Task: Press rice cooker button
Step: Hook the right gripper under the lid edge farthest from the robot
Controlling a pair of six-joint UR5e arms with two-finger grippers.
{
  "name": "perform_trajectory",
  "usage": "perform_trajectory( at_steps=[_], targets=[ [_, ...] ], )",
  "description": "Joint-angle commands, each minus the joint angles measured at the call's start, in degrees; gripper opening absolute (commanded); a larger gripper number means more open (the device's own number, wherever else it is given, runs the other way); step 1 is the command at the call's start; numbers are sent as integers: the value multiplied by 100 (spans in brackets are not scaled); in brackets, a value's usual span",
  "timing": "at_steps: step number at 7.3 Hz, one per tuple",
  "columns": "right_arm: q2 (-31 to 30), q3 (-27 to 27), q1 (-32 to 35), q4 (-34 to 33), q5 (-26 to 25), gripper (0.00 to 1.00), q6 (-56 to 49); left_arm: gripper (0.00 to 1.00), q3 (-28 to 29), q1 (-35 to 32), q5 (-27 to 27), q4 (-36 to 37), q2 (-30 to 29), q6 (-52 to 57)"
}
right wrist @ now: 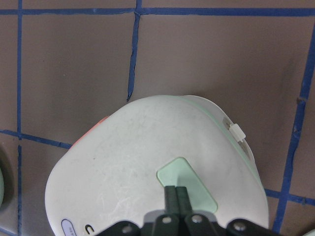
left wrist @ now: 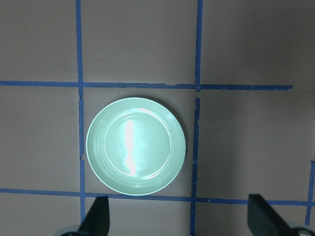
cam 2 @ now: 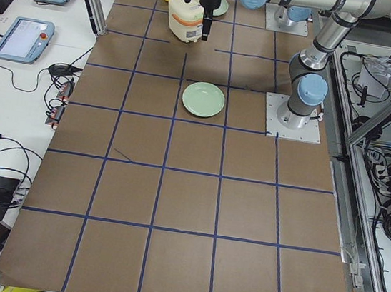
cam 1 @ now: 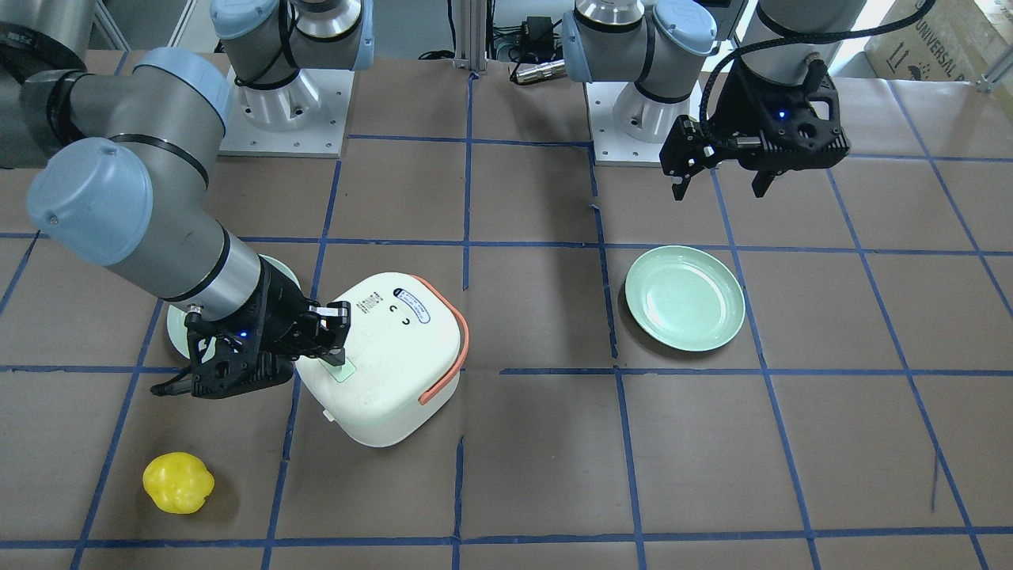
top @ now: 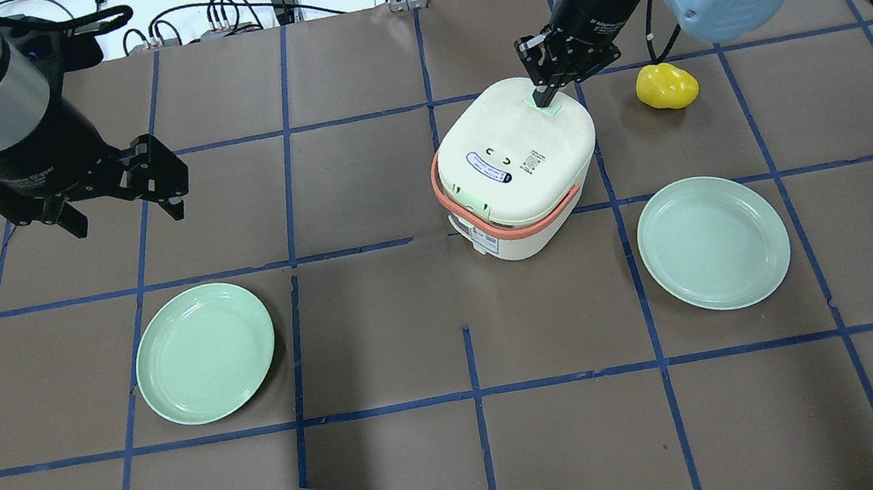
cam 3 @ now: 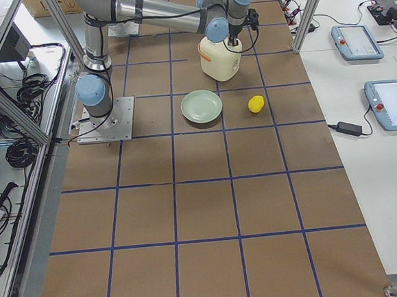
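Note:
The cream-white rice cooker with its salmon-orange handle stands lid-closed at mid-table; it also shows in the front view and the right wrist view. My right gripper is shut, its joined fingertips resting on the mint-green button at the lid's edge; in the front view the gripper touches the same button. My left gripper is open and empty, hovering well away from the cooker, above a plate.
Two pale-green plates lie on the table, one on my left, seen under the left wrist camera, and one right of the cooker. A yellow pepper-like thing lies beyond the cooker, near my right arm.

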Motion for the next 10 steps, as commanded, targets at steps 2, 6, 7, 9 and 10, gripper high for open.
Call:
perform_trajectory(
  at_steps=[2,6,7,9,10],
  targets=[
    [-4,-57,0,-6,-96,9,-8,100,0,0,0,-6,0,0],
    [57,-198,0,-23,-97,9,9,100,0,0,0,-6,0,0],
    [118,-198,0,-119,-97,9,9,100,0,0,0,2,0,0],
    [233,-198,0,-225,-106,9,9,100,0,0,0,2,0,0],
    [233,-189,0,-226,-106,9,9,100,0,0,0,2,0,0]
  ],
)
